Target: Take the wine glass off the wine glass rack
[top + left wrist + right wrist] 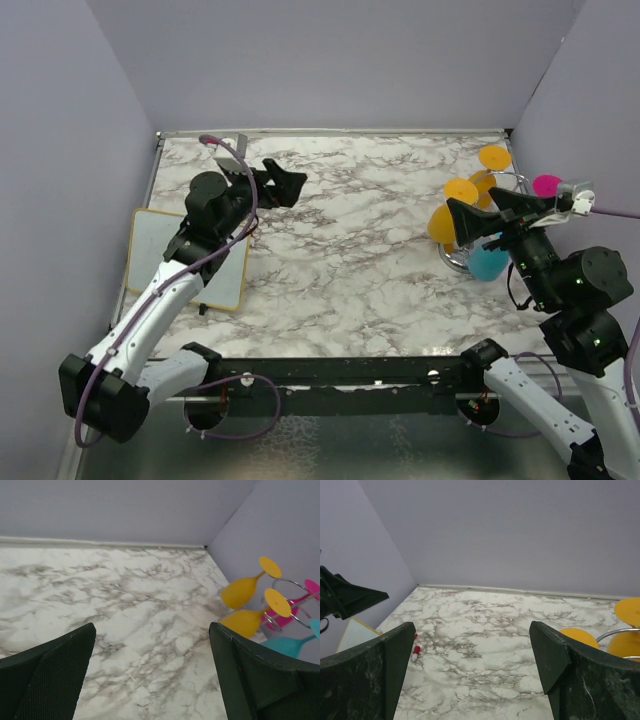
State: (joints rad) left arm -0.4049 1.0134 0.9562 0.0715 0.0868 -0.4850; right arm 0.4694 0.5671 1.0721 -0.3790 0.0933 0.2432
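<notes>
The wine glass rack [457, 262], a shiny silver wire stand, sits at the table's right edge. Two orange wine glasses [441, 224], a pink one [546, 185] and a cyan one [488, 263] hang on it. My right gripper [468, 201] is open and empty, hovering over the rack and pointing left. My left gripper [287, 175] is open and empty, raised over the table's left half. The left wrist view shows the rack's wire [296, 606], the orange glasses [241, 592], the pink glass [295, 616] and the cyan glass [287, 645] at its right. The right wrist view shows orange feet [579, 636].
A white board with a wooden rim [190, 258] lies at the left edge. A small red-and-white marker [415, 651] lies on the marble near it. Grey walls close in the table on the left, back and right.
</notes>
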